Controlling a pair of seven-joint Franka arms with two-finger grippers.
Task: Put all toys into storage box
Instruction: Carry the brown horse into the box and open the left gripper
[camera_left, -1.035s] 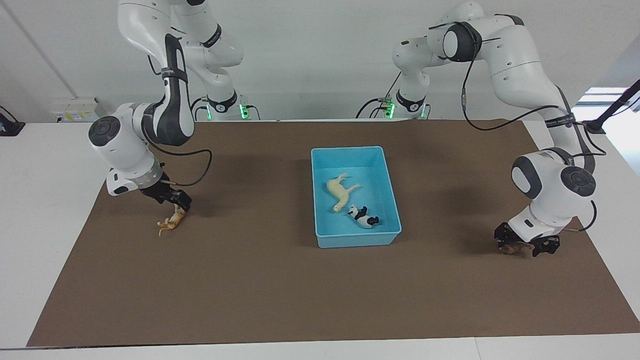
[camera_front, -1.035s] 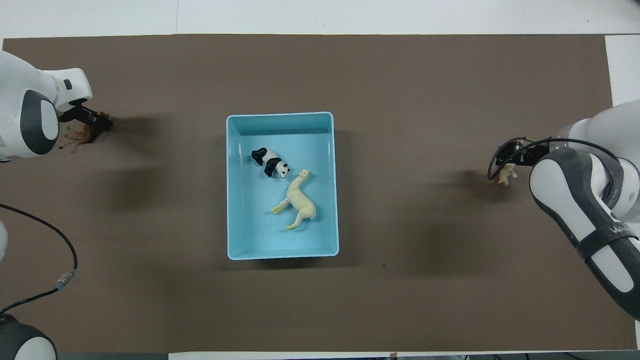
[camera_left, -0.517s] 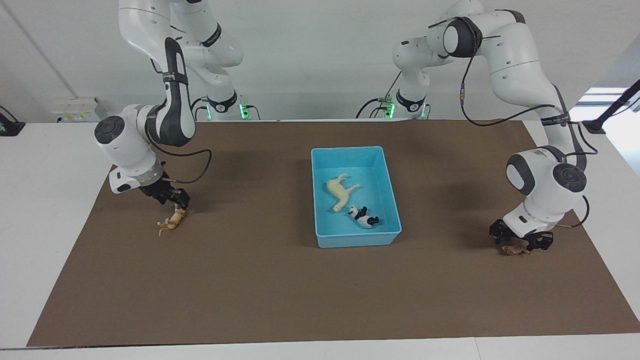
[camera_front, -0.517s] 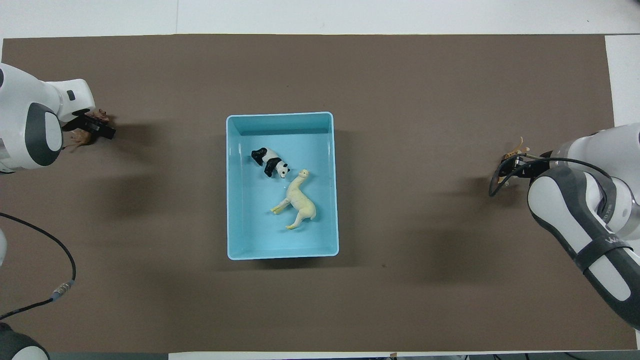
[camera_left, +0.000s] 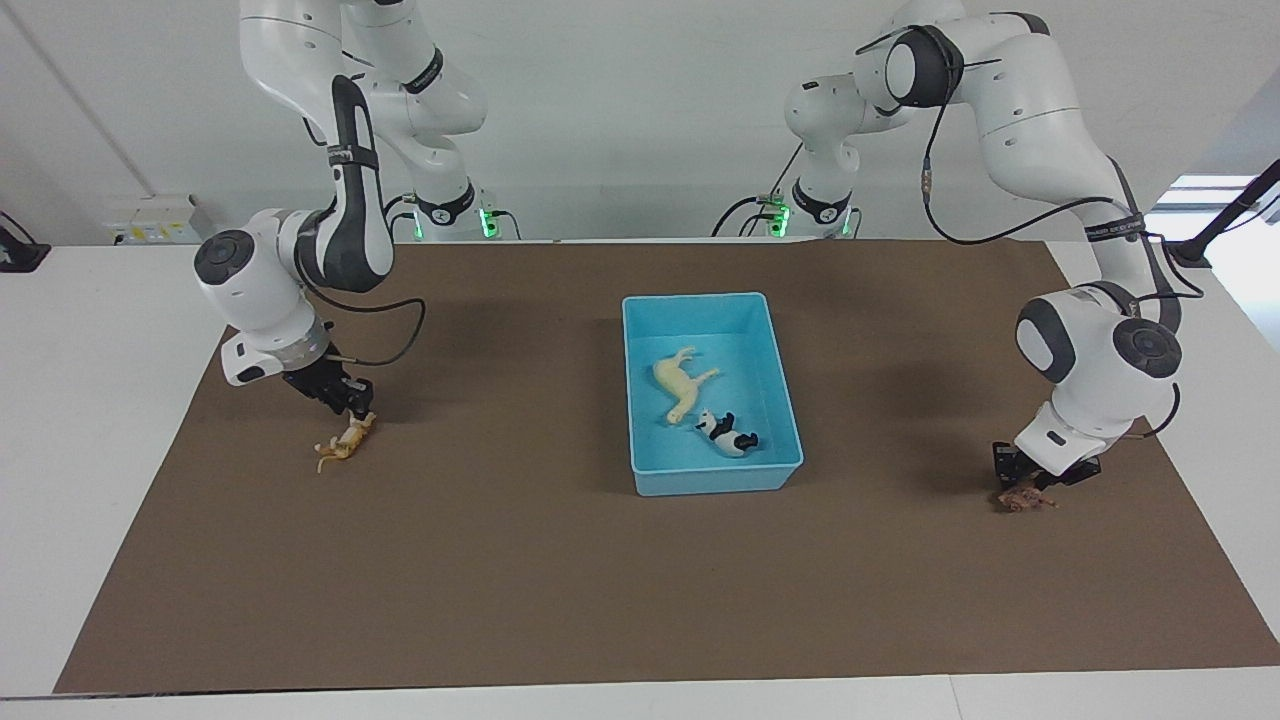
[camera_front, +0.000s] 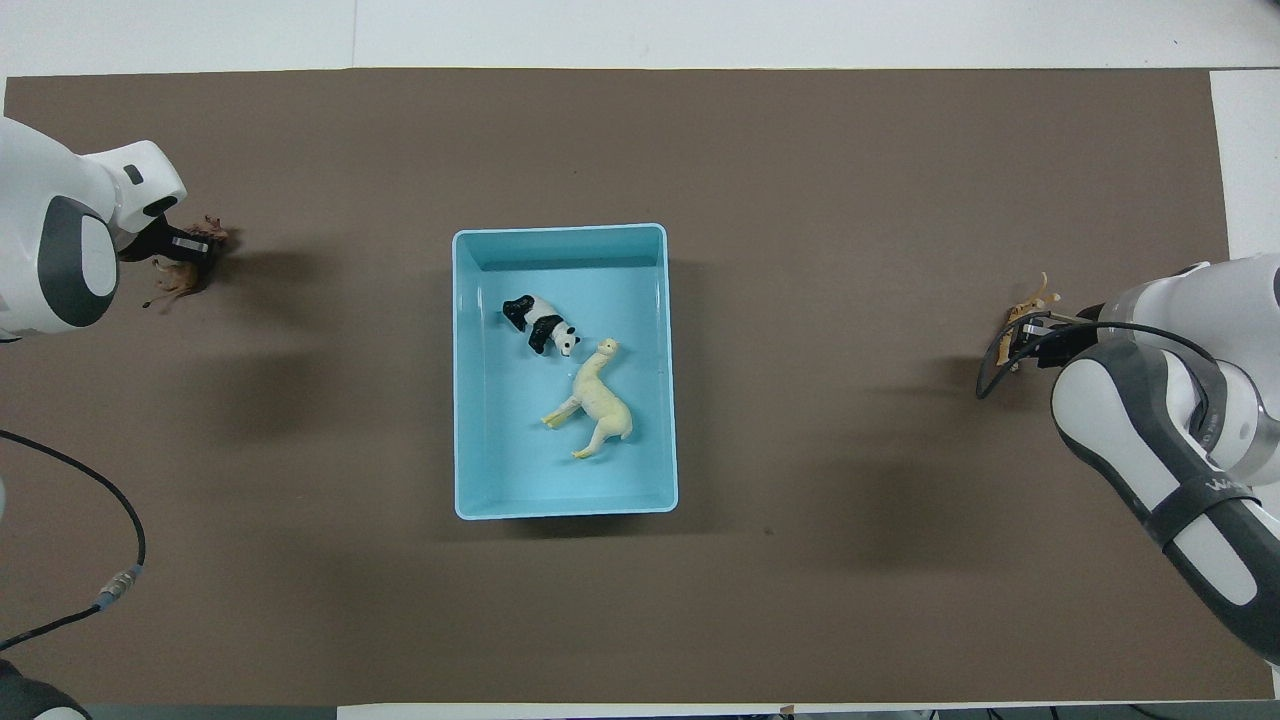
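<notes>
The light blue storage box (camera_left: 715, 480) (camera_front: 462, 400) sits mid-table and holds the cream-white toy (camera_left: 680, 385) (camera_front: 600, 400) and the panda (camera_left: 728, 432) (camera_front: 540, 325), both lying down. At the right arm's end, the orange-tan striped toy (camera_left: 340, 445) (camera_front: 1033, 298) lies on the mat. My right gripper (camera_left: 352, 405) (camera_front: 1025, 335) is closing on the end of it nearer the robots. At the left arm's end, my left gripper (camera_left: 1022, 482) (camera_front: 185, 245) is closing across the dark brown toy (camera_left: 1022, 499) (camera_front: 180, 280), which rests on the mat.
A brown mat (camera_left: 520, 580) covers the white table. The left arm's cable (camera_front: 120, 500) loops over the mat at that arm's end, nearer the robots than the brown toy. Both toys outside the box lie close to the mat's short edges.
Both grippers were open over their toys a second ago and are drawing their fingers together. The right gripper came down a little. The toys stay on the mat.
</notes>
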